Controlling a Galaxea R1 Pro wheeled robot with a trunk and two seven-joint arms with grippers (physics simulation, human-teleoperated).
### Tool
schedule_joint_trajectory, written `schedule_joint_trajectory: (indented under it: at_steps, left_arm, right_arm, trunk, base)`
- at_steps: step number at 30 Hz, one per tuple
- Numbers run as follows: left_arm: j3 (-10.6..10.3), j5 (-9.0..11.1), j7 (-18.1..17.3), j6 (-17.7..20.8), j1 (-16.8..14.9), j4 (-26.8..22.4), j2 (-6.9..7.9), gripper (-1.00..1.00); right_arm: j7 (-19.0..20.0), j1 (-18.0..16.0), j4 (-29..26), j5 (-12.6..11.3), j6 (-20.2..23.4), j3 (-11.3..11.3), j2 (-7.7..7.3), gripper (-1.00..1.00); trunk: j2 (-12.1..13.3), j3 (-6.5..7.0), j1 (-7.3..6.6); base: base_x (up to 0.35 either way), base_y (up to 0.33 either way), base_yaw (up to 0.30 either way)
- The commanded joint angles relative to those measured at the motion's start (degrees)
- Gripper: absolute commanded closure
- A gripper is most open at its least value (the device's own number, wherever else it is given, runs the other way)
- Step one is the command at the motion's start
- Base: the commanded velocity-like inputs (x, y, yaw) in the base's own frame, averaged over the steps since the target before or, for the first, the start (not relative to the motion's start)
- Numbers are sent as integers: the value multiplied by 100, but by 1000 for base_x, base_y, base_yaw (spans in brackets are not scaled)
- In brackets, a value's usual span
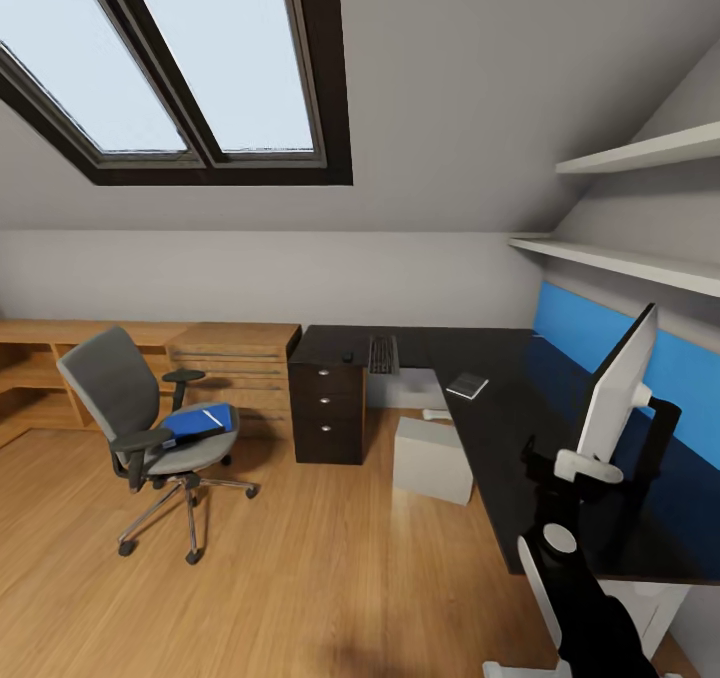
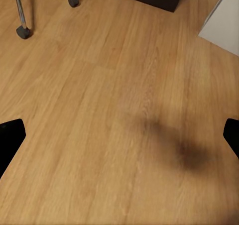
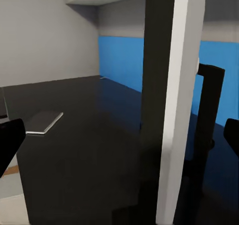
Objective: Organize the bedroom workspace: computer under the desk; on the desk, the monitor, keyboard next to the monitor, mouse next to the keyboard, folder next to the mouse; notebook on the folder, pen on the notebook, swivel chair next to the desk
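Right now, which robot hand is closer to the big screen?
Right. The right gripper is up at the desk, right beside the monitor. The left gripper hangs over bare wooden floor.

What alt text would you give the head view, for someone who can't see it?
An attic bedroom: a long black desk carrying a monitor, keyboard and notebook, with a grey computer underneath. A swivel chair holding a blue folder stands apart on the wooden floor.
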Motion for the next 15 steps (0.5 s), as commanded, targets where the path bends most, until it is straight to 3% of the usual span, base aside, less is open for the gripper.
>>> schedule_joint_trajectory:
  at_steps: [1,9,15]
  left_arm:
    - [19,60,-57,-3,-5,6,-1,-100]
    - [20,62,-57,-2,-5,6,-5,-100]
    - [26,62,-57,-3,-5,6,-9,-100]
  right_arm:
    - [-23,-5,14,39,2,0,-7,-100]
    - [-18,-5,206,30,0,-20,-101,-100]
    - [-17,-5,242,25,0,-27,-138,-100]
  trunk:
    - [-6,-8,1]
    - [-6,-8,1]
    - [-6,-8,1]
  base:
    - [3,0,0]
    - [1,0,-13]
    - [0,0,-133]
